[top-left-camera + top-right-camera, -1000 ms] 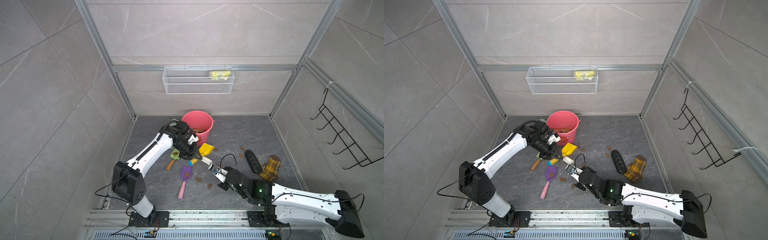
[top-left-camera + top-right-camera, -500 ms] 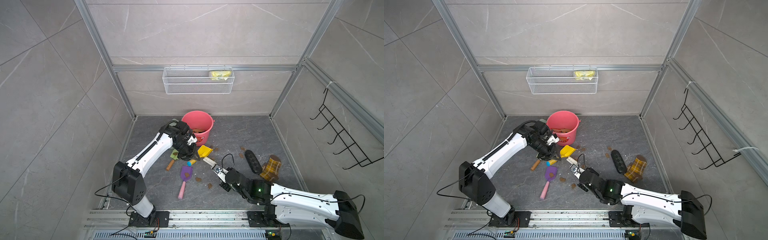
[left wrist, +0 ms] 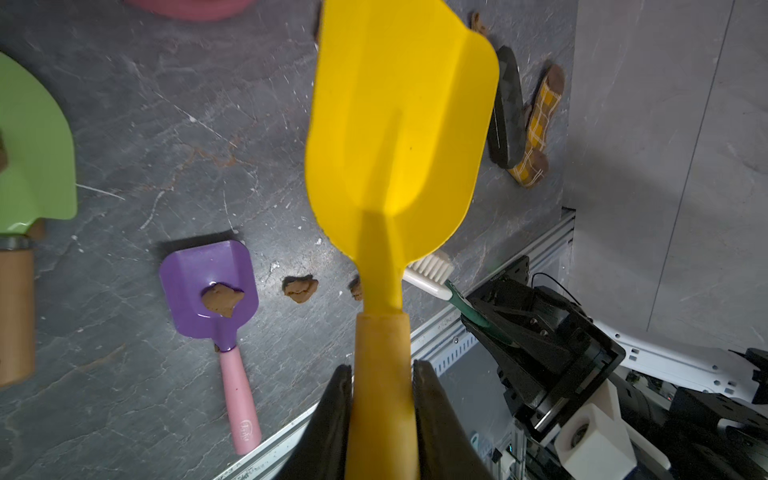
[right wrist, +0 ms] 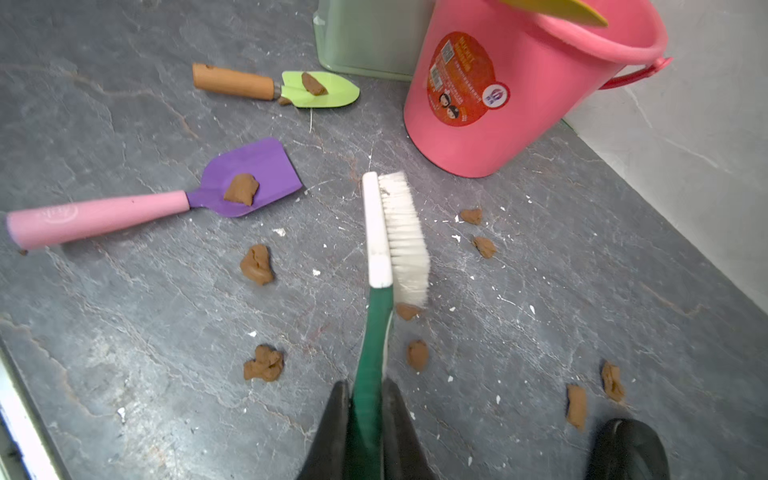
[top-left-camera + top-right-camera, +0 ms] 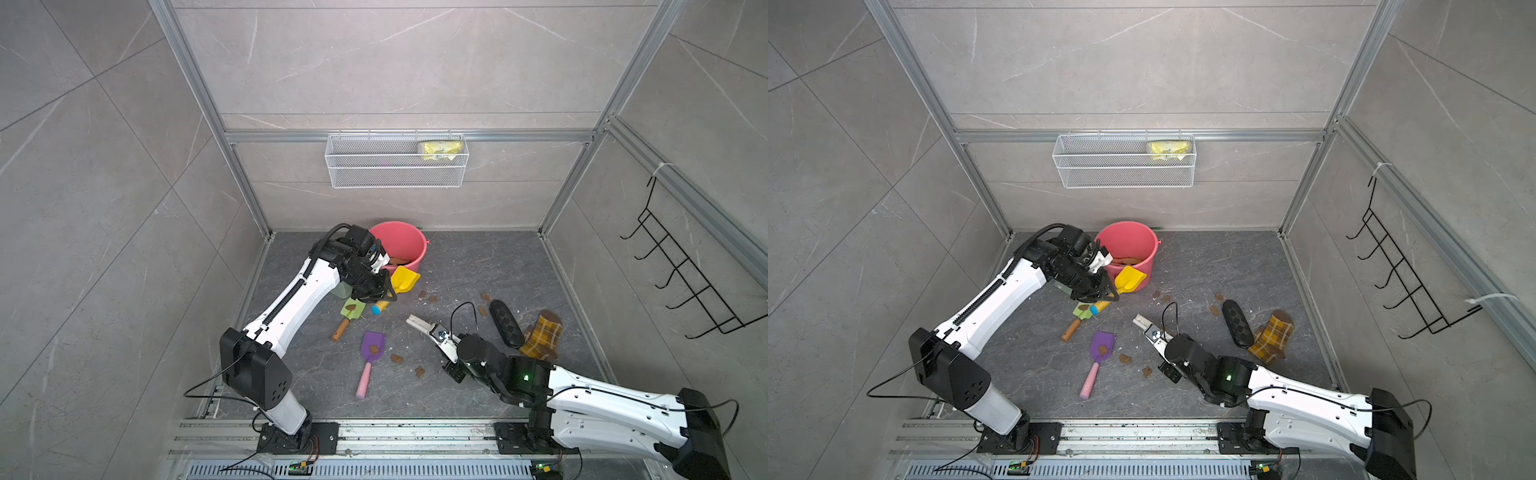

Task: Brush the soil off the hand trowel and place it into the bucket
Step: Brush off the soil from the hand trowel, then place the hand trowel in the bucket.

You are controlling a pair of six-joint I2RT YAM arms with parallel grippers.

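Two arms are at work here. The left jaws are clamped tight on the wooden handle of the yellow trowel (image 3: pixel 399 124), which is up in the air, off the dark surface (image 5: pixel 478 266). In both top views its blade sits near the middle of the frame, right at the near edge of the pink bucket (image 5: pixel 411 243). The right wrist view shows the blade tip over the rim. The blade looks clean, with no soil that I can see. The right jaws are clamped on the green handle of a white brush (image 4: pixel 401 232), lower and more to the right in the top views, well apart from the yellow trowel. Lumps of soil (image 4: pixel 257 264) lie scattered on the surface. One more lump sits on a purple trowel (image 5: pixel 368 340) and one on a green trowel (image 5: pixel 357 312). So I think the brushing of this trowel is done and the step now is putting it in the bucket. Next, the left arm needs to bring the blade over the bucket's opening and tip it down. Only then should the jaws come apart, so it drops inside.
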